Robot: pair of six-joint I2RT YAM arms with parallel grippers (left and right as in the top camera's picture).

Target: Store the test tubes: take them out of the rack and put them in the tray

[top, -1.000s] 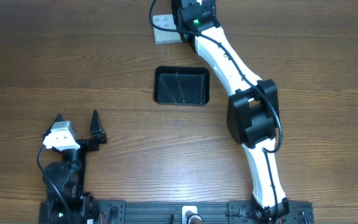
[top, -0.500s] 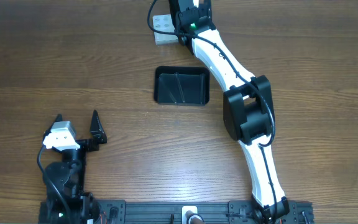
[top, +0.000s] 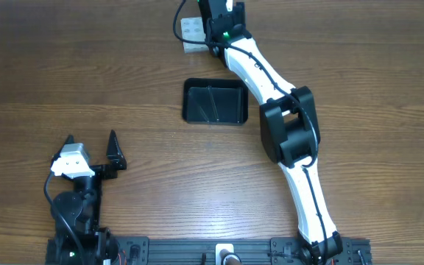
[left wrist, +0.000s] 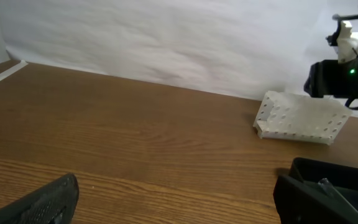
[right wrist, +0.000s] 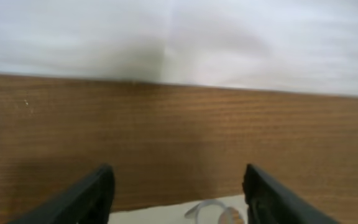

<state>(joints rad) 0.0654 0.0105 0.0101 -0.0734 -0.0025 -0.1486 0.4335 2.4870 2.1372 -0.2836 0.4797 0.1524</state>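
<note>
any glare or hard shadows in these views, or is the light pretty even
Top view: light is even across the table, no hard shadows; just thin glints inside the black tray. Left wrist view: soft, mottled shading on the white backdrop, no glare on the rack. Right wrist view: a soft grey shadow patch on the backdrop above the table edge.

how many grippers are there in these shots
2. The left gripper is open, low over the table's near left side. The right gripper is open over the white rack at the far edge.
</note>
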